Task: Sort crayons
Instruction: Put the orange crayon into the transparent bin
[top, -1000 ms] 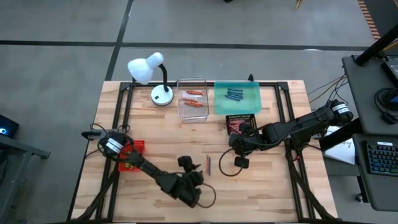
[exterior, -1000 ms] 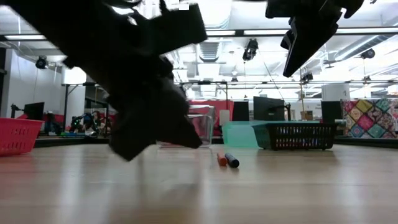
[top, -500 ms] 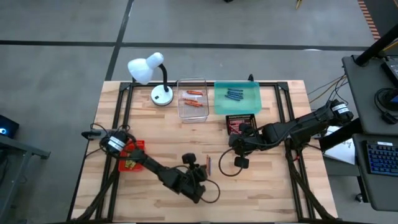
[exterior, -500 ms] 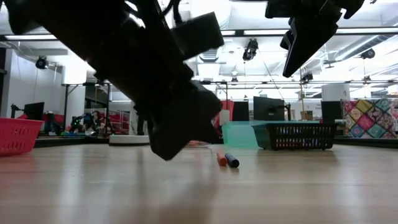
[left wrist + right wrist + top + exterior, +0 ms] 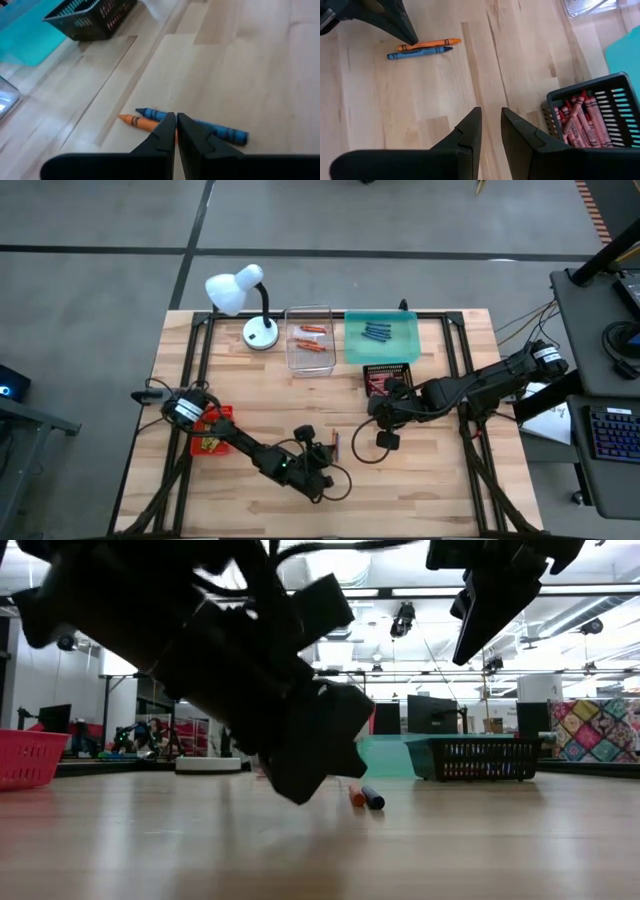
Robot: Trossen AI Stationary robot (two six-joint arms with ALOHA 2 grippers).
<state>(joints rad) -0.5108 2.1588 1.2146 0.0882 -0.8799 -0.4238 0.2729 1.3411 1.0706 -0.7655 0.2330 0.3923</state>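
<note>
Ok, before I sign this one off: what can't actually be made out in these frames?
- Red tray: high view, the left arm covers most of it; contents too small to name.
- Orange crayon: left wrist view, its far end sits behind the shut left gripper; contact cannot be judged.
- Black tray: right wrist view, cut off by the frame edge.
- Right gripper: nothing shows between the fingers; the low view shows only part of it.

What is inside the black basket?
The black basket holds red crayons, piled against its mesh wall. The right hand's view cuts off the far side, and crayons lower in the pile are covered.
</note>
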